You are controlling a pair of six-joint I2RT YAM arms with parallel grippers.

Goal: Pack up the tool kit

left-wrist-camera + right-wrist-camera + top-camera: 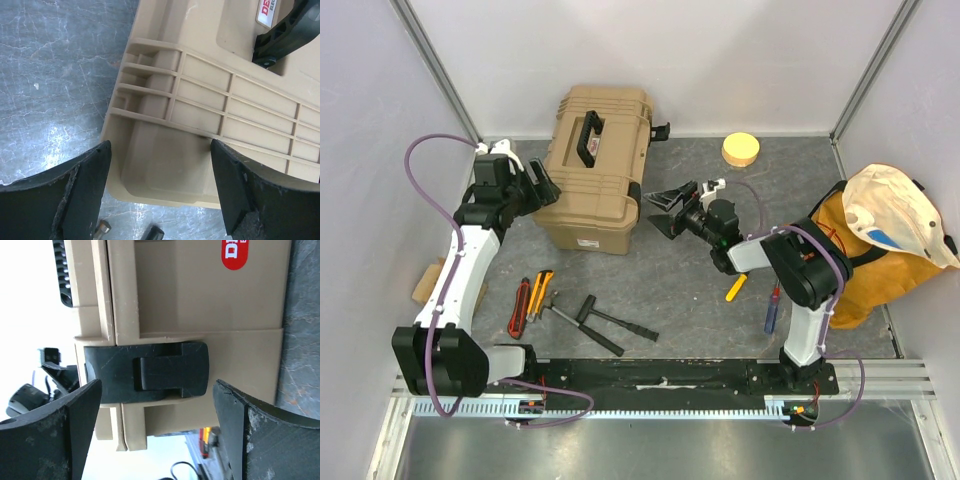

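1. Left gripper [538, 185], jaws spread and empty, faces the toolbox [595, 165] at its left corner, just ahead.
2. Right gripper [672, 205], jaws wide and empty, has the closed black latch [147, 372] straight ahead, its long axis running finger to finger; this arm looks better placed.

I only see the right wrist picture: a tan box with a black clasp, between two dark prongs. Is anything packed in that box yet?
Observer: I can't see inside. From above, the toolbox has its lid down, and tools lie out on the table in front of it, among them a red-handled one and a yellow-handled one.
Operator: What is the other arm doing?
Observer: The left gripper is open at the box's opposite side, with a ribbed corner between its jaws, not gripped.
Operator: Is anything lying near my arm?
Observer: A blue-handled tool lies by its base, and an orange-yellow bag sits to its right.
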